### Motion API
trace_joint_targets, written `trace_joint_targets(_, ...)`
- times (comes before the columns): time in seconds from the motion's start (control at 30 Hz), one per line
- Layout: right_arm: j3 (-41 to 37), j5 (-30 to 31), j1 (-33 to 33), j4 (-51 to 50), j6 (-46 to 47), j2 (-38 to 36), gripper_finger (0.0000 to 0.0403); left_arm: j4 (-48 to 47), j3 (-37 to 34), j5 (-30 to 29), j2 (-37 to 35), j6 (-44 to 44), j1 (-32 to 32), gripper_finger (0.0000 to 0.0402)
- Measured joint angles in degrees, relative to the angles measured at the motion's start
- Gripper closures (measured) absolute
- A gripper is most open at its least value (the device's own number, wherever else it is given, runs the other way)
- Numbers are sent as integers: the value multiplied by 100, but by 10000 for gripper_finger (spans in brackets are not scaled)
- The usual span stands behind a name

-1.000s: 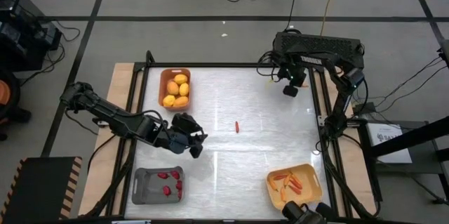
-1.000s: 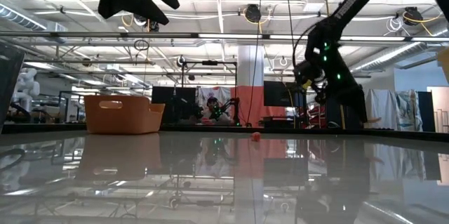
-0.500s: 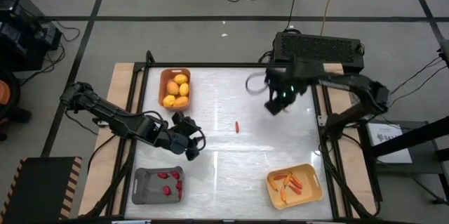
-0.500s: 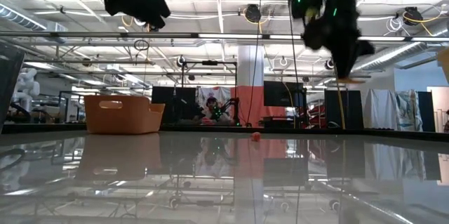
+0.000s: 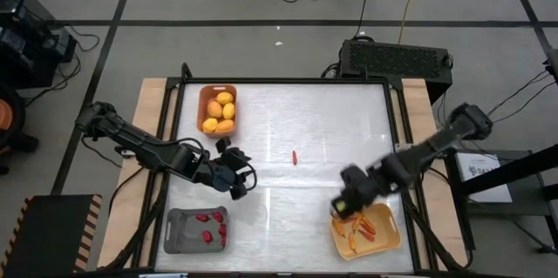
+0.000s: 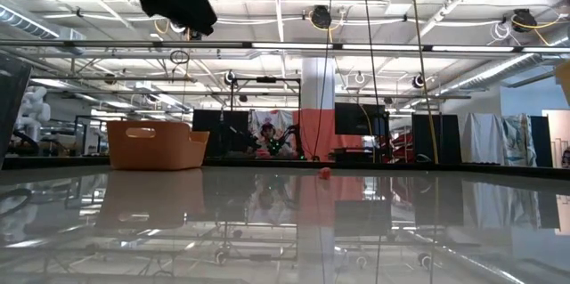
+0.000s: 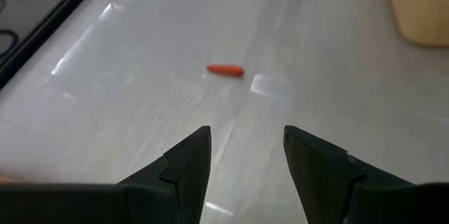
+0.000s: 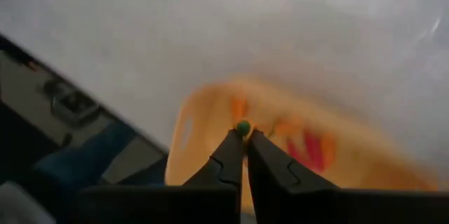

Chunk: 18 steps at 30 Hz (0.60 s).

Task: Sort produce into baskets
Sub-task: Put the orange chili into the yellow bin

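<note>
One red chilli piece (image 5: pixel 295 157) (image 7: pixel 225 70) lies alone in the middle of the table. My left gripper (image 5: pixel 237 187) (image 7: pixel 244 136) hovers open above the table to the chilli's left, pointing at it. My right gripper (image 5: pixel 346 206) (image 8: pixel 243 138) is shut on a thin chilli over the near-right yellow basket (image 5: pixel 390 240) (image 8: pixel 200 122), which holds several chillies. The orange-brown basket (image 5: pixel 202 95) at the far left holds mangoes. The grey basket (image 5: pixel 174 230) at the near left holds strawberries. My right gripper pinches the chilli between its two fingertips. Only the chilli's small green-tipped end (image 8: pixel 243 127) shows past the fingers; the rest is hidden by them. The fingers point steeply down, and the chilli is lifted clear above the yellow basket.
Bare table surface stretches between the baskets around the lone chilli (image 6: pixel 325 174). A black frame rail (image 5: pixel 279 81) runs along the table's edges. A black box (image 5: pixel 397 56) sits beyond the far right corner.
My right gripper has swung from the far right corner toward the near edge, ending over the yellow basket; it turned its wrist on the way and stayed shut on the chilli. My left gripper has rolled about its own axis without leaving its place.
</note>
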Motion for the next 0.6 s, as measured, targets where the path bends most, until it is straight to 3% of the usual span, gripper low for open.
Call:
trace_joint_targets(0.17, 0, 26, 957, 217, 1457, 288, 397, 523, 3, 120, 189, 327, 67, 214)
trace_joint_targets(0.3, 0, 25, 1423, 272, 2214, 536, 397, 1261, 7, 600, 460, 769, 200, 214)
trace_joint_targets(0.5, 0, 33, 1699, 424, 2557, 832, 379, 2203, 7, 1747, 860, 996, 419, 214)
trace_joint_targets(0.6, 0, 70, 1703, 496, 2478, 876, 359, 2330, 7, 1963, 929, 995, 458, 214)
